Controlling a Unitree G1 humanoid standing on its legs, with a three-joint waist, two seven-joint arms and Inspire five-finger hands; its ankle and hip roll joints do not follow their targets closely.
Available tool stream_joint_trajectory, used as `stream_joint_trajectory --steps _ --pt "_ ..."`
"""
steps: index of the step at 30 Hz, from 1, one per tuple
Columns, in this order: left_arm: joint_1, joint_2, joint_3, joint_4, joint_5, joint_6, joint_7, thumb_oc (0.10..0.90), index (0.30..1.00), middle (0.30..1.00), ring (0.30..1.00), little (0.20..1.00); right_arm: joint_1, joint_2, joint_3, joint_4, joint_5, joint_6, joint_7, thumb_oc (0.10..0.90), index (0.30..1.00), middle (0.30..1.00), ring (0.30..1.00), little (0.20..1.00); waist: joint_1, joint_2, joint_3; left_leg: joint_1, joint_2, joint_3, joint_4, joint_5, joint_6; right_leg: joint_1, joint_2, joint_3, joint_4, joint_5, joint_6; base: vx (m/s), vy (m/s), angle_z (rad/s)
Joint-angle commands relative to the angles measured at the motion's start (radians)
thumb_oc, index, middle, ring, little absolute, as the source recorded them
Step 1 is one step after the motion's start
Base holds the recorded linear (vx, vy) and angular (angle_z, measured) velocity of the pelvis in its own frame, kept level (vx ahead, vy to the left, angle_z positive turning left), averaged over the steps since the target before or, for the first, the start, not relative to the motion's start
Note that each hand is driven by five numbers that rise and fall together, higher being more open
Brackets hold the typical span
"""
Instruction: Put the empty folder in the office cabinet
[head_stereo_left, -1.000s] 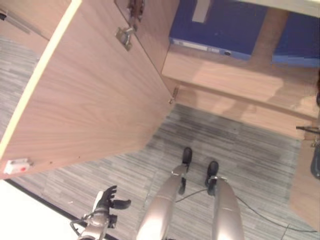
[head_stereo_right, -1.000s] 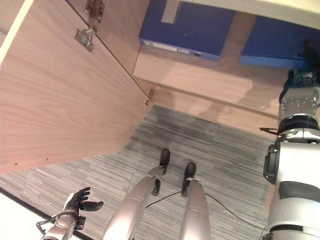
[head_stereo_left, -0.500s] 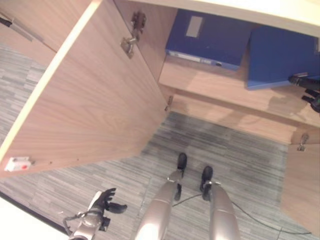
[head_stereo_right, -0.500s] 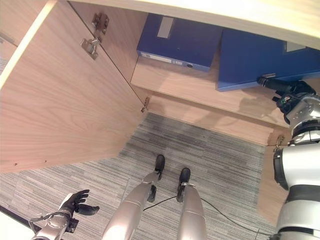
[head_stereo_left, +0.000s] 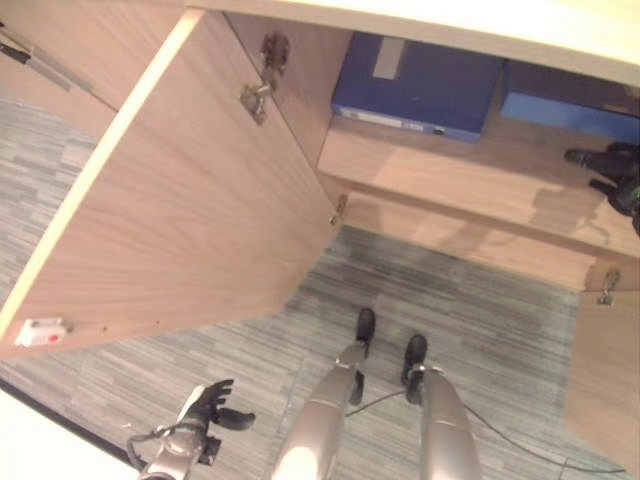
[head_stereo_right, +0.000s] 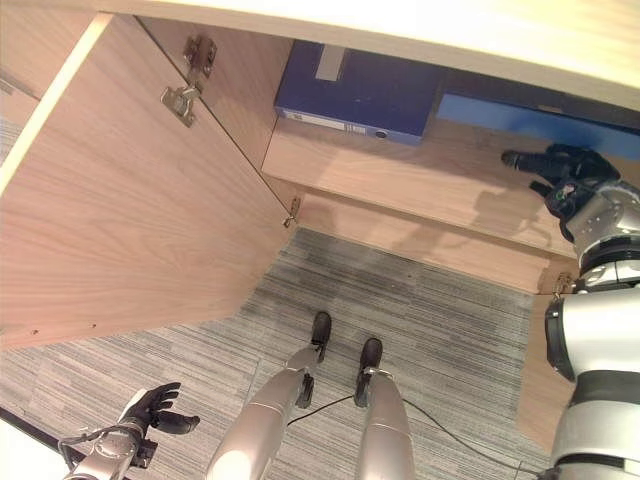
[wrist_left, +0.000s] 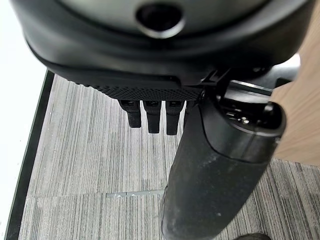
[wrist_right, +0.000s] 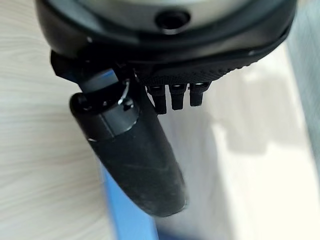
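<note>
The blue folder (head_stereo_right: 540, 117) lies flat on the right part of the cabinet shelf (head_stereo_right: 400, 165), mostly tucked under the cabinet's top. My right hand (head_stereo_right: 565, 180) hovers just in front of it, fingers straight and holding nothing. In the right wrist view its thumb (wrist_right: 135, 150) stands over the pale shelf, with a strip of the blue folder (wrist_right: 125, 215) past it. My left hand (head_stereo_left: 205, 405) hangs low at my left side over the carpet, fingers relaxed and empty.
A second blue folder (head_stereo_left: 420, 85) lies on the shelf's left part. The cabinet's left door (head_stereo_left: 190, 220) stands swung wide open toward me, and the right door (head_stereo_left: 600, 380) is open at the right edge. Grey striped carpet (head_stereo_right: 420, 310) lies below.
The blue folder, close to my right fingertips half a second ago, now lies flat and deeper on the shelf. My right hand is off it. The camera has shifted slightly.
</note>
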Motion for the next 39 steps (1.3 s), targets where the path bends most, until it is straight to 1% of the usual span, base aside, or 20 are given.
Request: stream_joint_trajectory --steps 1,5,7,9,11,14,15,16,17,19,21,23,25,28,32,34,35,36,37,39 --pt "0.051 0.045 -0.017 0.071 -0.002 0.006 0.025 0.800 0.900 0.900 0.900 0.900 -0.014 -0.036 0.026 -0.109 0.114 -0.141 -0.009 0.800 0.900 0.900 0.900 0.900 0.000 -0.007 -0.031 0.041 -0.002 -0.038 -0.011 -0.119 -0.043 0.146 -0.015 -0.053 -0.155 -0.051 0.022 0.02 -0.019 0.05" --pt "0.052 0.045 -0.016 0.073 -0.005 0.006 0.027 0.800 0.900 0.900 0.900 0.900 -0.004 -0.018 0.028 -0.117 0.102 -0.137 -0.006 0.800 0.900 0.900 0.900 0.900 0.002 -0.004 -0.032 0.042 -0.002 -0.041 -0.013 -0.117 -0.044 0.148 -0.014 -0.055 -0.157 -0.051 0.022 0.01 -0.016 0.04" --pt "0.050 0.051 -0.015 0.077 -0.004 0.004 0.025 0.800 0.900 0.900 0.900 0.900 -0.003 -0.018 0.066 -0.114 0.045 -0.124 0.006 0.800 0.900 0.900 0.900 0.900 0.004 -0.006 -0.031 0.043 0.001 -0.044 -0.015 -0.114 -0.046 0.147 -0.013 -0.058 -0.157 -0.050 0.021 0.00 -0.018 0.03" --pt "0.052 0.058 -0.013 0.081 0.001 0.000 0.025 0.800 0.900 0.900 0.900 0.900 -0.015 -0.038 0.153 -0.100 -0.111 -0.096 0.026 0.800 0.900 0.900 0.900 0.900 0.004 -0.011 -0.028 0.041 0.002 -0.044 -0.017 -0.109 -0.048 0.146 -0.012 -0.061 -0.159 -0.046 0.020 -0.01 -0.024 0.06" --pt "0.050 0.062 -0.016 0.088 0.013 -0.005 0.027 0.800 0.900 0.900 0.900 0.900 -0.047 -0.057 0.270 -0.065 -0.303 -0.076 0.053 0.800 0.900 0.900 0.900 0.900 0.001 -0.014 -0.024 0.039 0.005 -0.046 -0.018 -0.104 -0.050 0.143 -0.010 -0.066 -0.163 -0.040 0.019 -0.01 -0.012 0.02" --pt "0.050 0.068 -0.024 0.089 0.036 -0.006 0.028 0.800 0.900 0.900 0.900 0.900 -0.071 -0.063 0.465 -0.016 -0.664 -0.044 0.106 0.800 0.900 0.900 0.900 0.900 0.004 -0.019 -0.021 0.033 0.005 -0.050 -0.019 -0.098 -0.050 0.140 -0.008 -0.073 -0.166 -0.034 0.018 0.00 0.000 0.00" --pt "0.053 0.071 -0.024 0.088 0.039 -0.003 0.028 0.800 0.900 0.900 0.900 0.900 -0.072 -0.060 0.526 -0.024 -0.767 -0.039 0.122 0.800 0.900 0.900 0.900 0.900 0.004 -0.022 -0.022 0.031 0.005 -0.052 -0.020 -0.096 -0.049 0.141 -0.007 -0.075 -0.168 -0.032 0.018 -0.01 -0.035 0.05" --pt "0.056 0.069 -0.023 0.085 0.046 0.001 0.024 0.800 0.900 0.900 0.900 0.900 -0.070 -0.054 0.606 -0.029 -0.907 -0.031 0.146 0.800 0.900 0.900 0.900 0.900 0.003 -0.022 -0.022 0.030 0.005 -0.055 -0.021 -0.096 -0.048 0.139 -0.007 -0.079 -0.167 -0.033 0.016 0.00 -0.038 0.06" --pt "0.059 0.068 -0.022 0.081 0.049 0.003 0.023 0.800 0.900 0.900 0.900 0.900 -0.057 -0.048 0.653 -0.047 -1.003 -0.024 0.165 0.800 0.900 0.900 0.900 0.900 0.005 -0.024 -0.022 0.028 0.005 -0.057 -0.021 -0.095 -0.047 0.138 -0.007 -0.081 -0.166 -0.034 0.016 0.01 -0.031 0.07" --pt "0.061 0.061 -0.018 0.075 0.053 0.008 0.020 0.800 0.900 0.900 0.900 0.900 -0.019 -0.038 0.709 -0.084 -1.130 -0.022 0.197 0.800 0.900 0.900 0.900 0.900 0.006 -0.022 -0.022 0.033 0.004 -0.061 -0.029 -0.095 -0.046 0.140 -0.007 -0.083 -0.167 -0.035 0.015 0.02 -0.017 0.09" --pt "0.059 0.051 -0.019 0.075 0.060 0.012 0.018 0.800 0.900 0.900 0.900 0.900 0.029 -0.021 0.738 -0.134 -1.210 -0.024 0.222 0.800 0.900 0.900 0.900 0.900 0.005 -0.021 -0.020 0.037 0.005 -0.063 -0.037 -0.093 -0.044 0.141 -0.007 -0.085 -0.170 -0.036 0.016 0.01 -0.006 0.03" --pt "0.051 0.040 -0.022 0.074 0.060 0.015 0.015 0.800 0.900 0.900 0.900 0.900 0.058 -0.002 0.744 -0.170 -1.248 -0.031 0.227 0.800 0.900 0.900 0.900 0.900 0.006 -0.018 -0.015 0.039 0.005 -0.064 -0.045 -0.089 -0.043 0.139 -0.005 -0.083 -0.173 -0.035 0.017 0.00 0.000 0.00" --pt "0.045 0.030 -0.022 0.074 0.054 0.017 0.013 0.800 0.900 0.900 0.900 0.900 0.087 0.004 0.731 -0.200 -1.232 -0.036 0.233 0.800 0.900 0.900 0.900 0.900 0.005 -0.017 -0.010 0.039 0.006 -0.062 -0.050 -0.086 -0.042 0.136 -0.003 -0.081 -0.177 -0.031 0.018 -0.01 0.001 -0.02" --pt "0.042 0.028 -0.025 0.063 0.054 0.012 0.010 0.800 0.900 0.900 0.900 0.900 0.105 0.000 0.728 -0.252 -1.188 -0.042 0.248 0.800 0.900 0.900 0.900 0.900 0.005 -0.017 -0.004 0.035 0.008 -0.062 -0.055 -0.081 -0.041 0.131 -0.002 -0.080 -0.179 -0.028 0.020 -0.02 -0.003 -0.04" --pt "0.040 0.026 -0.032 0.051 0.054 0.006 0.011 0.800 0.900 0.900 0.900 0.900 0.099 0.005 0.705 -0.253 -1.091 -0.049 0.249 0.800 0.900 0.900 0.900 0.900 0.010 -0.015 0.000 0.032 0.009 -0.061 -0.057 -0.078 -0.040 0.125 -0.001 -0.076 -0.180 -0.025 0.022 -0.02 0.000 -0.04" --pt "0.037 0.027 -0.037 0.049 0.046 0.002 0.013 0.800 0.900 0.900 0.900 0.900 0.076 0.014 0.668 -0.203 -1.024 -0.053 0.214 0.800 0.900 0.900 0.900 0.900 0.014 -0.012 0.001 0.031 0.010 -0.062 -0.059 -0.074 -0.039 0.124 0.000 -0.074 -0.182 -0.022 0.022 0.00 0.000 0.00" --pt "0.037 0.027 -0.037 0.049 0.046 0.002 0.013 0.800 0.900 0.900 0.900 0.900 0.076 0.015 0.667 -0.202 -1.024 -0.053 0.213 0.800 0.900 0.900 0.900 0.900 0.015 -0.013 0.001 0.031 0.010 -0.062 -0.059 -0.074 -0.039 0.124 0.000 -0.074 -0.182 -0.022 0.022 -0.01 0.011 -0.05" --pt "0.036 0.025 -0.040 0.047 0.042 -0.001 0.013 0.800 0.900 0.900 0.900 0.900 0.058 0.021 0.637 -0.150 -0.993 -0.055 0.187 0.800 0.900 0.900 0.900 0.900 0.018 -0.010 0.001 0.032 0.010 -0.062 -0.060 -0.073 -0.039 0.124 0.000 -0.073 -0.183 -0.020 0.022 -0.01 0.025 -0.05" --pt "0.030 0.018 -0.046 0.048 0.030 -0.003 0.018 0.800 0.900 0.900 0.900 0.900 0.028 0.038 0.573 -0.043 -0.949 -0.053 0.129 0.800 0.900 0.900 0.900 0.900 0.021 -0.005 -0.002 0.035 0.009 -0.063 -0.065 -0.070 -0.038 0.126 0.002 -0.069 -0.185 -0.017 0.023 -0.02 0.030 -0.04" --pt "0.020 0.012 -0.049 0.056 0.022 -0.002 0.027 0.800 0.900 0.900 0.900 0.900 0.028 0.049 0.519 0.021 -0.930 -0.045 0.094 0.800 0.900 0.900 0.900 0.900 0.021 -0.002 -0.003 0.041 0.009 -0.066 -0.068 -0.069 -0.036 0.129 0.003 -0.068 -0.187 -0.015 0.024 -0.01 0.016 -0.04"
